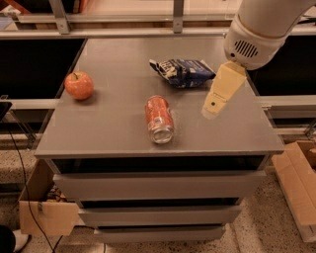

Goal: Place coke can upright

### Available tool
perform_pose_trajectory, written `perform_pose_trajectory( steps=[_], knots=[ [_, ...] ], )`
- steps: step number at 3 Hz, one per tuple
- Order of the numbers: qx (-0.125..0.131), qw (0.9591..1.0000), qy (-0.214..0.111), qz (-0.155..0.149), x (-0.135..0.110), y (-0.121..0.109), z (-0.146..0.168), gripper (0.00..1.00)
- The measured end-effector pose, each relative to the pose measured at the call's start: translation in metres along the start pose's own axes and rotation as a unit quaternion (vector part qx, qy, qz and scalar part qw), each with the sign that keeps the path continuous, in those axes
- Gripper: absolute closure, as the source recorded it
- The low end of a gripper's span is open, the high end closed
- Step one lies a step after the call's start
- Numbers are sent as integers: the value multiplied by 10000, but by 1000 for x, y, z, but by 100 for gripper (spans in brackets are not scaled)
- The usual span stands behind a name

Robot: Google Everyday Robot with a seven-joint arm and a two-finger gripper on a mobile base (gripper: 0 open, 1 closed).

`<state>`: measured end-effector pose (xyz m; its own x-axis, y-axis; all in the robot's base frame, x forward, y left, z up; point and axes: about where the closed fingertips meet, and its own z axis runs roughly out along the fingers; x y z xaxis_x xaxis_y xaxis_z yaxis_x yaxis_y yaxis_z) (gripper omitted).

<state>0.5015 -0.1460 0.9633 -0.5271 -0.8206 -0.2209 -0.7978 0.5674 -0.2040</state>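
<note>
Apple [79,85], chip bag [182,72] on cabinet [111,121]

Coke can [159,119]: red-orange, white script, silver end. Apple [79,85], far left: red-orange. Bag [182,72]: dark blue, white markings. Table [108,129]: plain grey. Gripper [214,104], right of the can: cream-yellow, with one dark dot.

One arm [276,15] is showing at the upper right corner of the camera view, white and thick, slanting down toward the left. Its rounded wrist housing [254,42] is facing the camera with a slotted vent. The cream gripper [213,106] is hanging below it, right of centre, tilting down-left with its tip pointing low, holding nothing.
</note>
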Motion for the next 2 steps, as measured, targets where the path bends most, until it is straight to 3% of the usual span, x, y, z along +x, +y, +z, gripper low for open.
perform_pose_trajectory(
  steps=[1, 2],
  knots=[
    [-136, 9997, -92, 163, -2, -3, -1, 0],
    [-442, 9981, -252, 357, -22, 5, -3, 0]
  ],
)
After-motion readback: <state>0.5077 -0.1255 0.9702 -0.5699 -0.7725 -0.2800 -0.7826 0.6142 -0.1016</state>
